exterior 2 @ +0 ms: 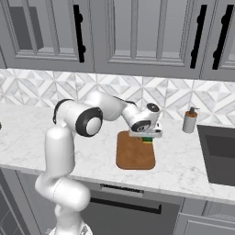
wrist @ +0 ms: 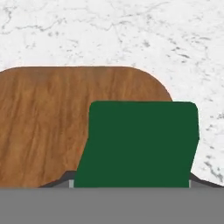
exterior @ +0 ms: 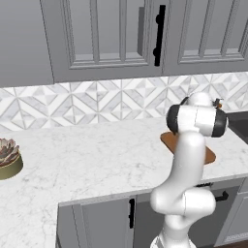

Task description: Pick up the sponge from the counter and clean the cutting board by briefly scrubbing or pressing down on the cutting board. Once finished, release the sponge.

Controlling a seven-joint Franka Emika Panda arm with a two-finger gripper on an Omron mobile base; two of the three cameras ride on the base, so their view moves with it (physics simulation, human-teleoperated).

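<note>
**Sponge in the grip at the board's far edge; scrub and release outstanding**

Left base view: The cutting board (exterior: 170, 142) is seen on the white marble table (exterior: 97, 155), mostly masked by the arm's own elbow and forearm. Neither the wrist's working end nor the sponge can be made out past the arm. A potted succulent (exterior: 7, 157) sits at the table's far left, well apart from the work. Nothing lies between it and the board.

Right base view: The end effector (exterior 2: 147, 137) is held low over the board's far right corner. The sponge (exterior 2: 147, 138) is glimpsed directly beneath it, green over yellow, at the board's back edge. Whether it presses on the wood cannot be told. A soap dispenser (exterior 2: 189, 120) stands near, toward the sink (exterior 2: 218, 151); it is judged the only obstacle if the scrub sweeps right.

Hand view: The sponge's dark green face (wrist: 139, 144) sits tight between the finger tips, so the end effector is judged to be pinching the sponge. It overlaps the board's rounded corner (wrist: 52, 127), with bare table beyond.

Progress, as judged: pickup done, sponge carried to the board; pressing or scrubbing toward the board's middle, then letting go, are left.
</note>
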